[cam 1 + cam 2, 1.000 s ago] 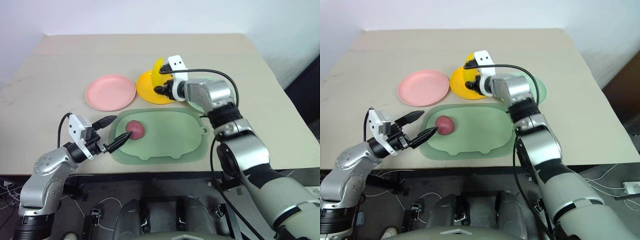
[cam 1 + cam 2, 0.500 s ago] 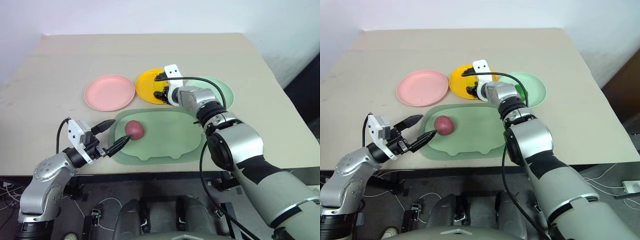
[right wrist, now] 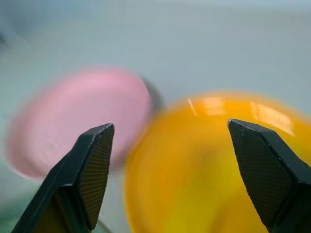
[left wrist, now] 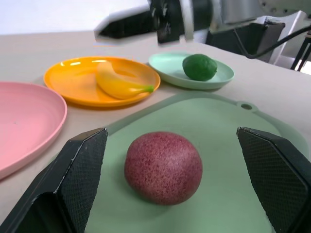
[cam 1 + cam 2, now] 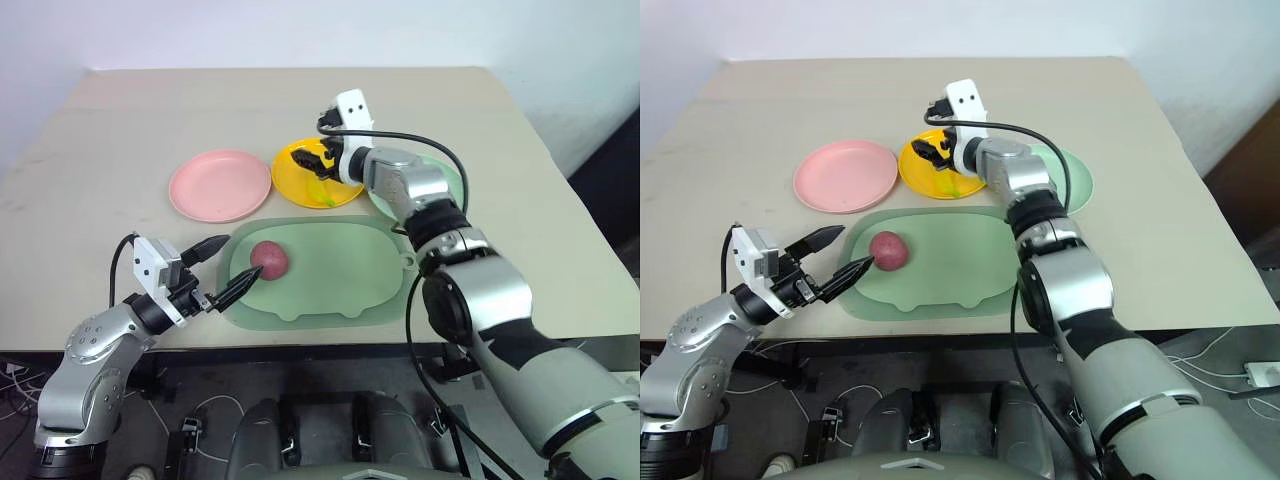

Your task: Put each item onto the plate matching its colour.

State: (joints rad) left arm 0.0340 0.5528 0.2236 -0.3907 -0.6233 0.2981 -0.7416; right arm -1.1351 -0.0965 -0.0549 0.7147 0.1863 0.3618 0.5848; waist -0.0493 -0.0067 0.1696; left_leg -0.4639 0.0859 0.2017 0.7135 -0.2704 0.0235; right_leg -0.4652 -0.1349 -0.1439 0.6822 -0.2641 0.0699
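Right pincer above glossy yellow plate

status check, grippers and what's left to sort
Left gripper open beside red fruit on tray. Right gripper open above yellow plate, banana on it. Path to pink plate clear.

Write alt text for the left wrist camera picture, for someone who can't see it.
A reddish-purple round fruit lies on a pale-green tray, between the left gripper's two open black fingers. Behind it, a banana rests on the yellow plate, a dark-green vegetable on the mint plate, and the pink plate is bare.
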